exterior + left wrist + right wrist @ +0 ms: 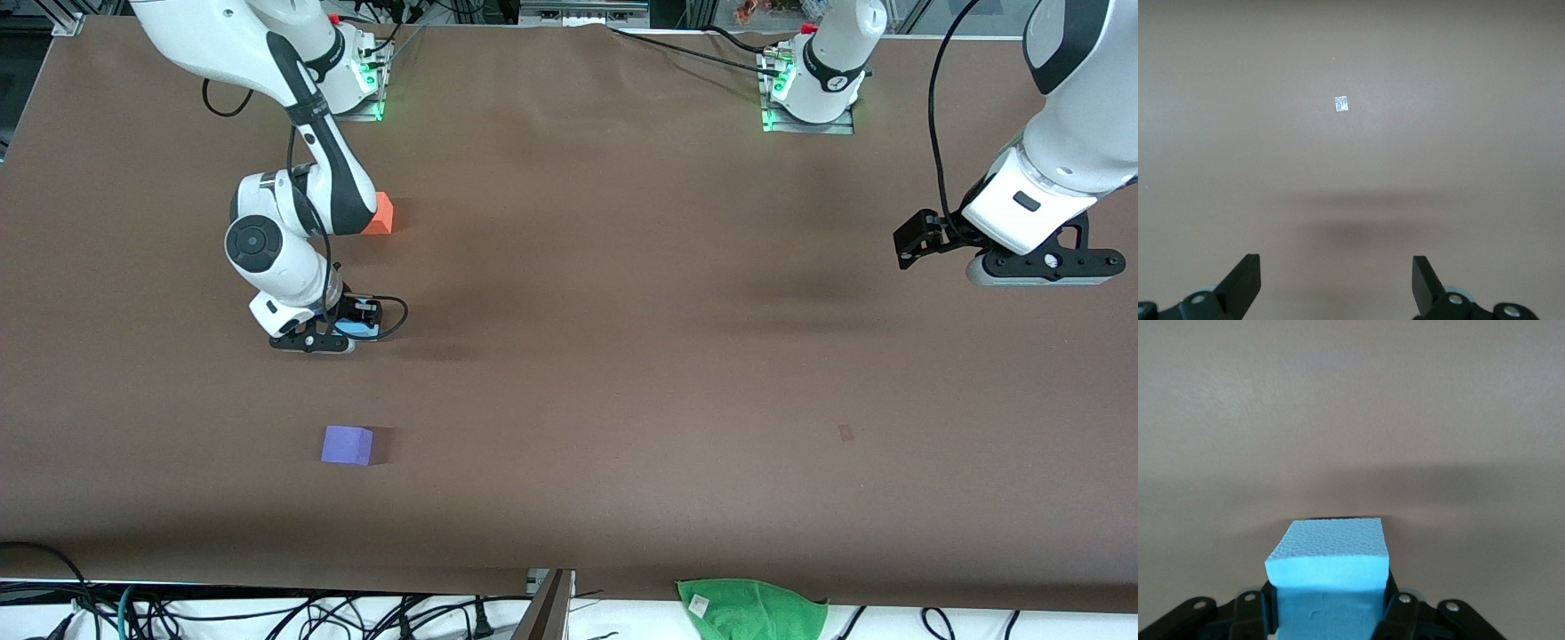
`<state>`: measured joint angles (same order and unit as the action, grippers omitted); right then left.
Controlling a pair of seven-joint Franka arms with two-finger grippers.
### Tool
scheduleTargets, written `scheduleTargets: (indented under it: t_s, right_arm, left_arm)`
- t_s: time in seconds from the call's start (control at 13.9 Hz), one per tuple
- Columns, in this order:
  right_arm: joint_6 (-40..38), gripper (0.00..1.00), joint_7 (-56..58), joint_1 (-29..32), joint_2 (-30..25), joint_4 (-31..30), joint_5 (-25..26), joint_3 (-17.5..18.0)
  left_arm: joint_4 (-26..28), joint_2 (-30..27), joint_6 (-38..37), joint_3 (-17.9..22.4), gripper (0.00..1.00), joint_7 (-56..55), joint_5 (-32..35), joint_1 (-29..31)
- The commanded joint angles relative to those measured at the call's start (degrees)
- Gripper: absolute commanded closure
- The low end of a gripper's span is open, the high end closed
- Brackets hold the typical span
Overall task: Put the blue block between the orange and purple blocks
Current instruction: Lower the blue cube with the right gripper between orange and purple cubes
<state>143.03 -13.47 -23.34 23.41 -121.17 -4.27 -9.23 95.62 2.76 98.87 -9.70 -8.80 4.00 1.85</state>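
1. Blue block [360, 328] sits pinched in the right gripper [342, 336], which hangs over the bench between the orange block [381, 213] and the purple block [347, 444]; the right wrist view shows the fingers [1395, 613] pressed against its two sides, so the grip looks square and firm.
2. Orange block lies nearer the bench's robot edge, purple block nearer the camera edge, both toward the right arm's end; the gap between them is where the cube belongs.
3. Judging by this, the cube is already roughly in line with both, and lowering and release are what remain.
4. Left gripper [925, 238] waits over the bench's left-arm end, its fingers [1245, 280] spread wide and empty, well apart from the blocks, with a small pale mark [1342, 103] on the bench under it.
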Motion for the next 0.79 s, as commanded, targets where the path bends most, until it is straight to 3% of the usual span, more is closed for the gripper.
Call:
scheduleTargets:
  t_s: [0.0,0.5,0.58,0.72]
  right_arm:
    - [1.55,0.73,1.34,-0.04,-1.08,-1.87,-1.00,0.00]
    - [2.16,0.72,2.66,-0.04,0.94,-2.22,-1.00,0.18]
    - [2.25,0.69,2.66,-0.04,1.37,-2.22,-1.00,0.18]
    - [2.17,0.52,2.83,0.05,1.55,-1.88,-0.92,0.18]
  left_arm:
    - [-1.76,0.85,-0.52,-0.14,0.00,-0.87,0.40,-0.18]
    - [-1.76,0.85,-0.60,-0.14,0.00,-0.87,0.31,-0.18]
    - [-1.84,0.85,-0.60,-0.14,0.00,-0.78,0.31,-0.10]
    - [-1.85,0.93,-0.52,-0.14,0.00,-0.78,0.31,-0.09]
